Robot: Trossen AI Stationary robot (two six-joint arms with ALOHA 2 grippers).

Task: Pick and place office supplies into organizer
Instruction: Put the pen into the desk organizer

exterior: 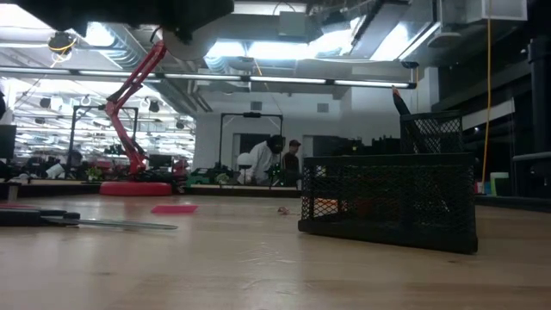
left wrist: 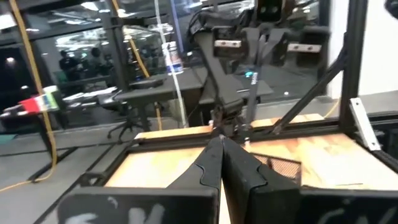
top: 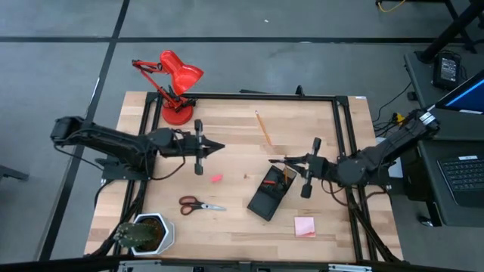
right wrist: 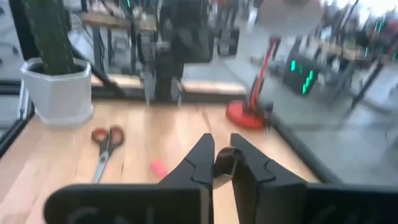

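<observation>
The black mesh organizer (top: 266, 198) (exterior: 387, 202) lies right of the table's centre, with a pencil (exterior: 399, 102) sticking up out of its taller cup. My right gripper (top: 277, 161) (right wrist: 222, 163) hovers just beyond the organizer's far end, pointing at the table's left edge, shut on a small dark thing. My left gripper (top: 218, 147) (left wrist: 222, 149) points level toward it, shut and empty. Loose on the wood lie a pencil (top: 262, 127), a pink eraser (top: 216, 178) (right wrist: 158, 167), red-handled scissors (top: 200, 204) (right wrist: 104, 142) and a pink sticky-note pad (top: 305, 226). My right gripper pinches a dark, round-ended thing (right wrist: 225, 159) between its two fingertips. It shows end-on in the wrist view and looks like a black pen. The fingers reach nearly level from the table's right side, and the thing is lifted clear of the table.
A red desk lamp (top: 175, 83) (exterior: 129, 112) stands at the far left corner. A potted plant in a white pot (top: 147, 233) (right wrist: 56, 90) stands at the near left corner. A black frame (top: 344, 151) runs along the table's edges. People stand in the room behind.
</observation>
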